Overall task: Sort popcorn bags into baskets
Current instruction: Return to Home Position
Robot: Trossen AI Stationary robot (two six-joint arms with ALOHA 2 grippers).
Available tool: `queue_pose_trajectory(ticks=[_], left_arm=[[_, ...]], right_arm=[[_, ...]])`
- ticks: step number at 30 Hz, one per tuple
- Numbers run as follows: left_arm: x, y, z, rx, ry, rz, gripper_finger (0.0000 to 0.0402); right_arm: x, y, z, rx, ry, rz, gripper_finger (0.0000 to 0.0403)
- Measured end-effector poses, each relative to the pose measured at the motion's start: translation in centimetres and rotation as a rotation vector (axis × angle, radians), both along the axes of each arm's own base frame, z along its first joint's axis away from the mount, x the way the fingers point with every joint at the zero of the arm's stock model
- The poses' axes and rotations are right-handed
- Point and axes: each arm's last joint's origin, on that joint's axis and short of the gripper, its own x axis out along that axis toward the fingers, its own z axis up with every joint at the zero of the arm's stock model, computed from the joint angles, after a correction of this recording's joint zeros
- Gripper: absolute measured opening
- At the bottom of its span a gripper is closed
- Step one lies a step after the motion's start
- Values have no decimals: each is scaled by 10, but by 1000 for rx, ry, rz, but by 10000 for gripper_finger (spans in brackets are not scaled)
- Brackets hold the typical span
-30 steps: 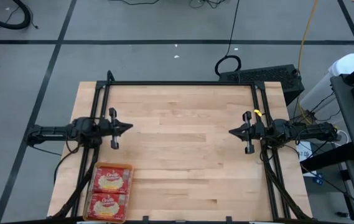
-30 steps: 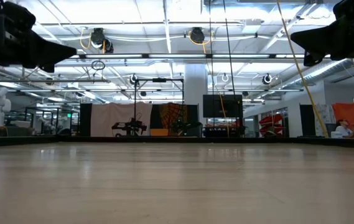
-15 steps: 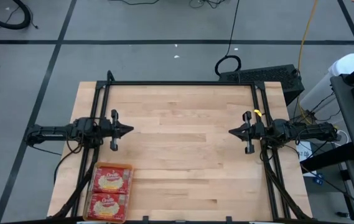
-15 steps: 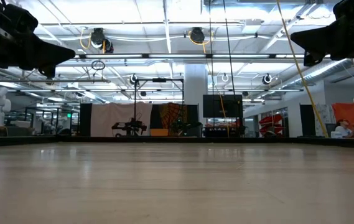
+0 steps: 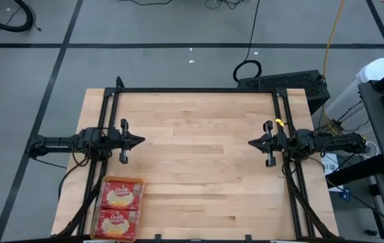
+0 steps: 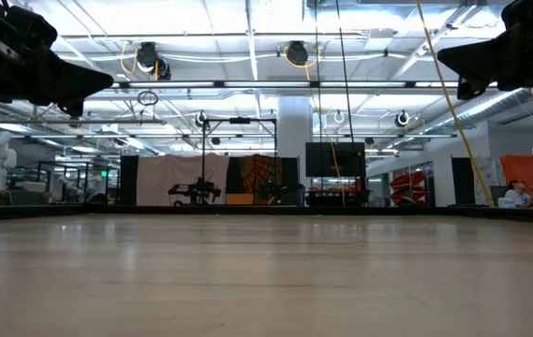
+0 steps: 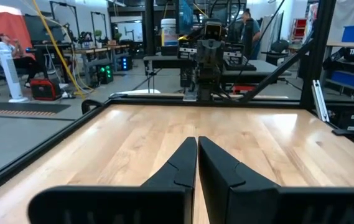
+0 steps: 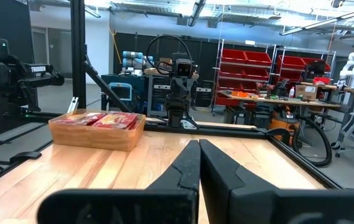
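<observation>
An orange basket (image 5: 101, 210) sits at the table's near left corner; two red popcorn bags (image 5: 119, 196) with cream-yellow ovals lie flat in it. The right wrist view shows the basket (image 8: 96, 135) with red bags (image 8: 105, 120) inside. My left gripper (image 5: 142, 140) hovers at the table's left side, beyond the basket, shut and empty; its fingers meet in the left wrist view (image 7: 198, 142). My right gripper (image 5: 250, 143) hovers at the right side, shut and empty, fingers together (image 8: 199, 145). Both are high above the wood in the low view.
A black metal frame (image 5: 195, 90) runs along the table's far edge and down both sides. Bare wood (image 5: 198, 169) lies between the two grippers. Beyond the table are cables, equipment racks and a person (image 7: 5, 46) far off in the room.
</observation>
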Motion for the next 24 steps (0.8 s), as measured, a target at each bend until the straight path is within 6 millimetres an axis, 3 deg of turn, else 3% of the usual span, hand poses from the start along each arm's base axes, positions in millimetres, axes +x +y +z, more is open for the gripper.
queue_pose_trajectory(ticks=[18, 24], left_arm=[[0, 0, 0, 0, -1, 0, 21], [0, 0, 0, 0, -2, 0, 21]], right_arm=[[0, 0, 0, 1, 0, 0, 0], [1, 0, -5, 97, 56, 13, 0]])
